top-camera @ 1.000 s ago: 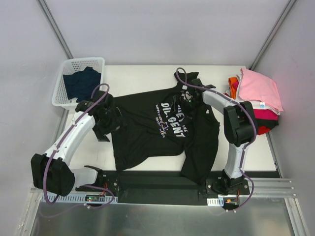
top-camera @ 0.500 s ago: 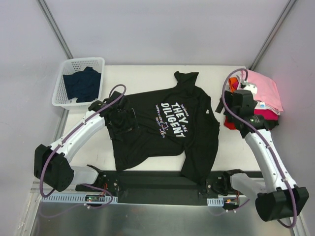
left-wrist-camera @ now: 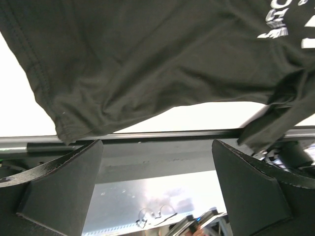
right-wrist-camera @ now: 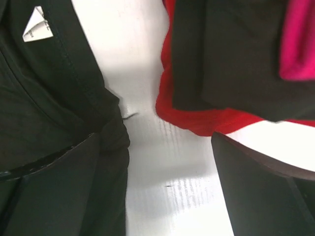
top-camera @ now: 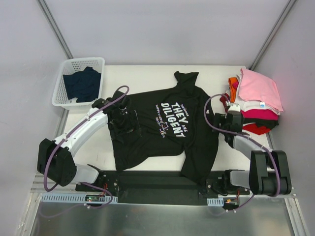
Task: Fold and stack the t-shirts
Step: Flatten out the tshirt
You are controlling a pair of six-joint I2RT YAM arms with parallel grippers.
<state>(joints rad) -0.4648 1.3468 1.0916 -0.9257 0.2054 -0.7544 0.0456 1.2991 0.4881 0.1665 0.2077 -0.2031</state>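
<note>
A black cotton t-shirt with white printed lettering [top-camera: 197, 140] lies open and face up across the middle of the white table [top-camera: 147, 78]. Its collar points to the right, its body is rumpled, and one corner hangs over the near edge. It has not yet been folded.

At the far right sits a stack of folded t-shirts [top-camera: 258, 98], pink on top with white, magenta, red and orange showing beneath, so that part of the job looks done. At the far left a white plastic mesh basket [top-camera: 83, 60] holds a crumpled dark navy t-shirt [top-camera: 81, 83], which appears to be waiting its turn.

The left gripper [top-camera: 125, 125] hangs over the left side of the black shirt with its fingers spread wide and nothing between them. The right gripper [top-camera: 225, 123] is low over the bare strip between the black shirt's right edge and the stack, likewise released and empty.

By this reckoning, at least two shirts remain to fold and stack.
</note>
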